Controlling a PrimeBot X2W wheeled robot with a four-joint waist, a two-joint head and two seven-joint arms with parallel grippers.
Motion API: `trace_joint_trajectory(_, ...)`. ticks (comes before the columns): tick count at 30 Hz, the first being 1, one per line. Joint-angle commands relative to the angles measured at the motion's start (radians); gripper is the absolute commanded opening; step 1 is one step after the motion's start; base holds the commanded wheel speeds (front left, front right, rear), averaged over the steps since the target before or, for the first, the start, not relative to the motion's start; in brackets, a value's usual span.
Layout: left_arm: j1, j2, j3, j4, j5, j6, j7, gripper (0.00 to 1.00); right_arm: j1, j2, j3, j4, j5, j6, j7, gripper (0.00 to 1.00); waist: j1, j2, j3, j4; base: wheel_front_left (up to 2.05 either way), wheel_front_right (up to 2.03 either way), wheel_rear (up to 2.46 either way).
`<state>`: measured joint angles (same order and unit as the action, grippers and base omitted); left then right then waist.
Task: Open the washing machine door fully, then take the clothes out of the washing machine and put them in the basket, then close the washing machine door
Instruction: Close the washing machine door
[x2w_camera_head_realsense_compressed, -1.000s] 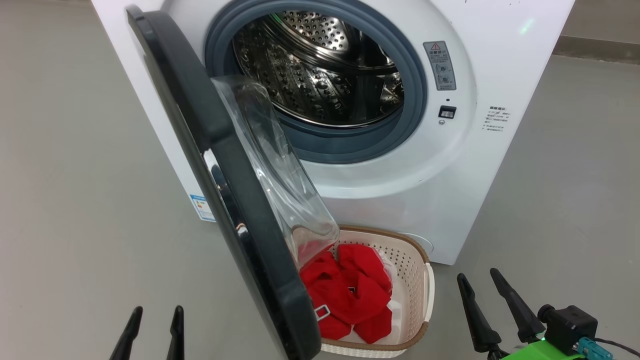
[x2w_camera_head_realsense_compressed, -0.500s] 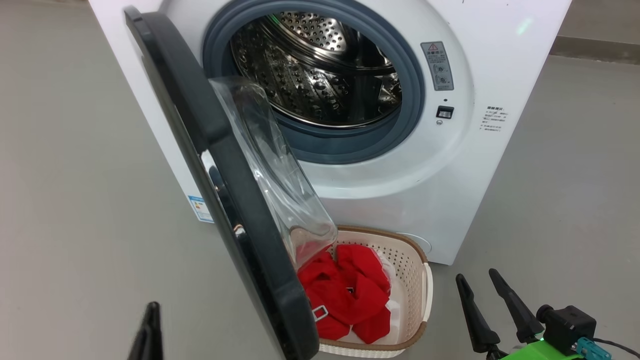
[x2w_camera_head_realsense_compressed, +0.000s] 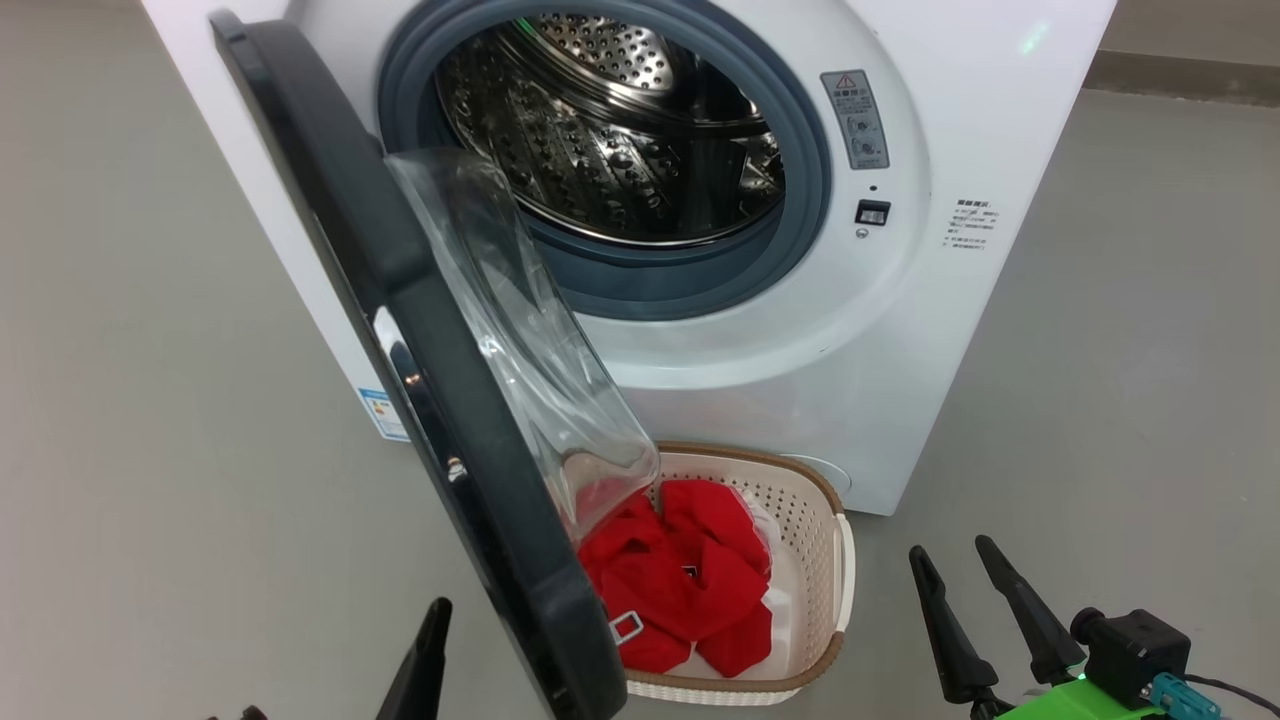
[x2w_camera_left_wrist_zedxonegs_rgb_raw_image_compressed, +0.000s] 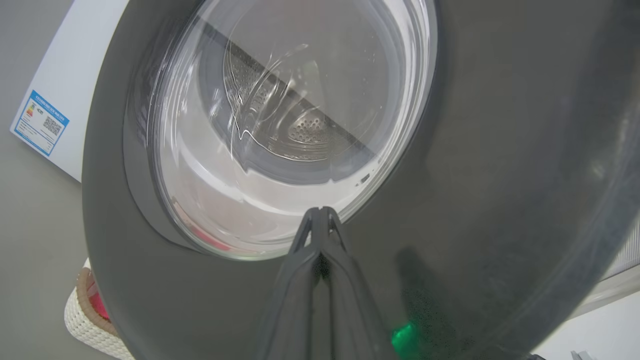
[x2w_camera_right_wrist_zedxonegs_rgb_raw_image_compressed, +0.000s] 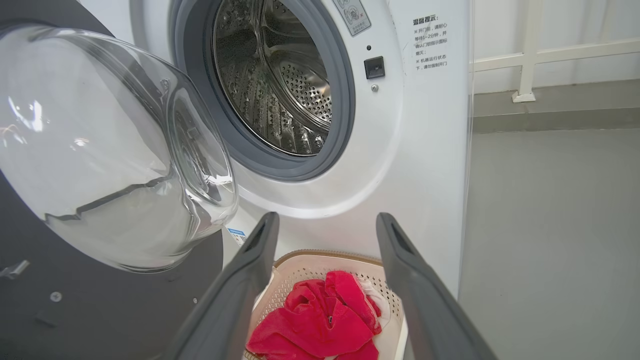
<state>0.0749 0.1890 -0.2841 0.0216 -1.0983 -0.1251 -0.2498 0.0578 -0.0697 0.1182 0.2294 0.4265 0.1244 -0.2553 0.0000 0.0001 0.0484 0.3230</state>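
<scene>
Change at left: the left gripper (x2w_camera_left_wrist_zedxonegs_rgb_raw_image_compressed: 320, 215) is now seen with its two fingers pressed together and nothing between them. A second ago they stood apart at the lower left of the head view. The gripper has since been brought rightward, close to the outer face of the washing machine door (x2w_camera_head_realsense_compressed: 380, 250).
Door: it is left partly open, swung out over the basket, at much the same angle as before. A slight shift of the whole head view is put down to the camera.
Drum: the drum (x2w_camera_head_realsense_compressed: 600, 130) of the washing machine (x2w_camera_head_realsense_compressed: 900, 330) is seen bare, with no red fabric in the part that shows.
Clothes: the clothes (x2w_camera_head_realsense_compressed: 690, 590) are found in the basket (x2w_camera_head_realsense_compressed: 815, 500), set on the floor just in front of the machine, unmoved.
Right gripper: the right gripper (x2w_camera_head_realsense_compressed: 950, 550) is kept wide open and empty at the lower right, well apart from the door.
Meaning: unloading is judged done. The closed fingers are read as a blunt point made ready for pushing the door shut, the one step left.
Hidden: contact between fingertips and door cannot be told. The left gripper is cut off by the bottom edge of the head view. The basket's near left part is covered by the door. The drum's lowest part is masked by the grey ring (x2w_camera_head_realsense_compressed: 690, 290).
</scene>
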Motion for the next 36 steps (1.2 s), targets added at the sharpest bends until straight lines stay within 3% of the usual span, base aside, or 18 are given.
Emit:
trace_joint_trajectory(1, -0.048, 0.044, -0.004, -0.042, -0.052, -0.005, -0.012, 0.00, -0.040, -0.010, 0.026, -0.024, -0.010, 0.006, -0.006, 1.00, 0.0000, -0.0001, 0.006, -0.005, 0.00, 0.00, 0.00)
trace_joint_trajectory(6, -0.073, 0.112, -0.084, -0.088, -0.173, -0.005, -0.012, 0.00, -0.047, -0.012, 0.023, -0.025, -0.011, 0.006, -0.006, 1.00, 0.0000, -0.0001, 0.020, -0.015, 0.00, 0.00, 0.00)
trace_joint_trajectory(10, -0.100, 0.151, -0.142, -0.105, -0.211, -0.005, -0.012, 0.00, -0.054, -0.013, 0.023, -0.026, -0.011, 0.006, -0.006, 1.00, 0.0000, -0.0001, 0.031, -0.026, 0.00, 0.00, 0.00)
trace_joint_trajectory(19, -0.178, 0.165, -0.220, -0.105, -0.217, -0.005, -0.012, 0.00, -0.073, -0.012, 0.020, -0.029, -0.009, 0.006, -0.006, 1.00, 0.0000, -0.0001, 0.055, -0.072, 0.00, 0.00, 0.00)
trace_joint_trajectory(27, -0.283, 0.140, -0.266, -0.069, -0.190, -0.006, -0.012, 0.00, -0.091, -0.008, 0.013, -0.033, -0.007, 0.006, -0.006, 1.00, 0.0000, -0.0001, 0.086, -0.112, 0.00, 0.00, 0.00)
trace_joint_trajectory(36, -0.467, 0.059, -0.291, 0.038, -0.131, -0.006, -0.012, 0.00, -0.125, 0.002, 0.002, -0.040, -0.004, 0.006, -0.006, 1.00, 0.0000, -0.0001, 0.139, -0.189, 0.00, 0.00, 0.00)
